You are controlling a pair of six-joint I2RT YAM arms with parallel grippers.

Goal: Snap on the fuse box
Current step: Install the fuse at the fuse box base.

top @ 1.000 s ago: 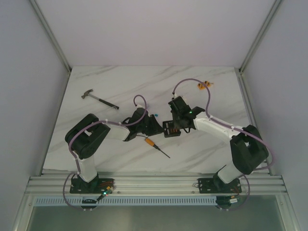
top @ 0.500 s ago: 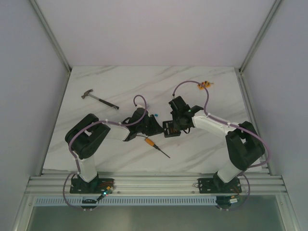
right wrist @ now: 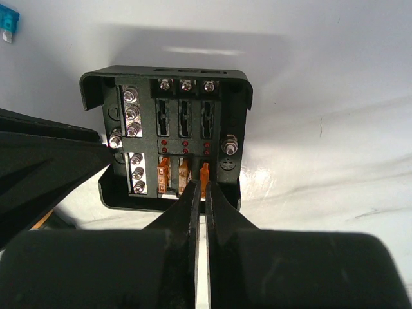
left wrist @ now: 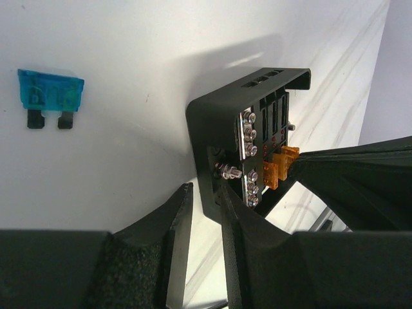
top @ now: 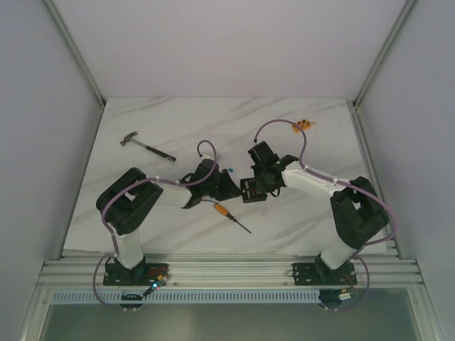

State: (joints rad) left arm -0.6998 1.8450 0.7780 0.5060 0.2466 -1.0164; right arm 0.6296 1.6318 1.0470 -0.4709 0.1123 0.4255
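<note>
The black fuse box (top: 250, 190) lies open-faced on the white marble table between my two grippers. In the right wrist view the fuse box (right wrist: 170, 135) shows screws, empty slots and three orange fuses in its lower row. My right gripper (right wrist: 202, 185) is shut on the rightmost orange fuse (right wrist: 205, 171), which stands in its slot. My left gripper (left wrist: 205, 193) grips the box's near side wall (left wrist: 209, 174), one finger inside and one outside. From above, the left gripper (top: 227, 186) is left of the box and the right gripper (top: 261, 185) is right of it.
A loose blue fuse (left wrist: 50, 96) lies left of the box. An orange-handled screwdriver (top: 231, 215) lies in front of the left gripper. A hammer (top: 146, 145) lies at the back left. Small orange pieces (top: 304, 126) lie at the back right.
My right arm's elbow has swung in towards the left while its gripper stays at the box. The box and the left arm have not moved.
</note>
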